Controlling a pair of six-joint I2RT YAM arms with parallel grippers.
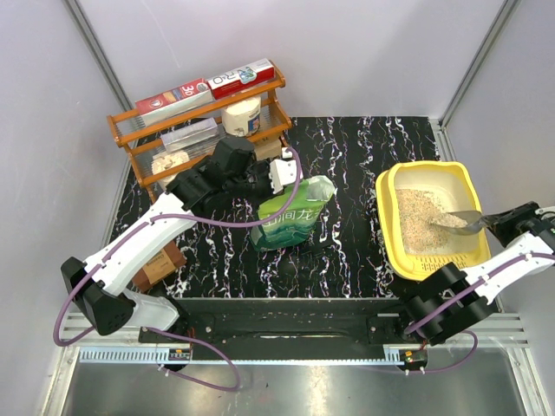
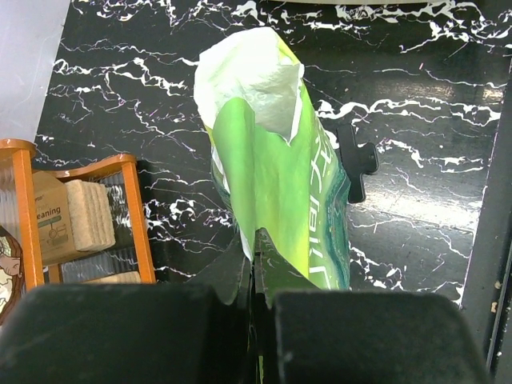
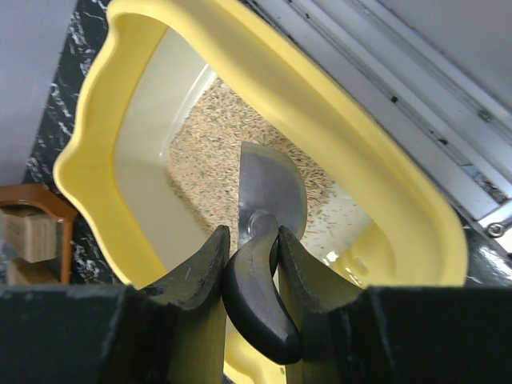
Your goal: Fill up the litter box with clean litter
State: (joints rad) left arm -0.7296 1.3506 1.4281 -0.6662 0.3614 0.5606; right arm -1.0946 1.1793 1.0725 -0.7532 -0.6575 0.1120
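The yellow litter box (image 1: 388,227) (image 3: 376,152) sits at the right of the table, with pale beige clean litter (image 1: 419,217) (image 3: 208,144) spread over its floor. My right gripper (image 1: 501,222) (image 3: 253,244) is shut on the black handle of a grey metal scoop (image 1: 460,222) (image 3: 268,188), whose bowl is held above the litter. A green litter pouch (image 1: 293,217) (image 2: 280,168) with white characters stands mid-table, its top open. My left gripper (image 1: 286,172) (image 2: 258,240) is shut on the pouch's edge.
An orange wire rack (image 1: 199,121) (image 2: 132,216) with boxes and a jar stands at the back left. A brown box (image 1: 156,264) lies beside the left arm. White walls enclose the table on the left, the back and the right.
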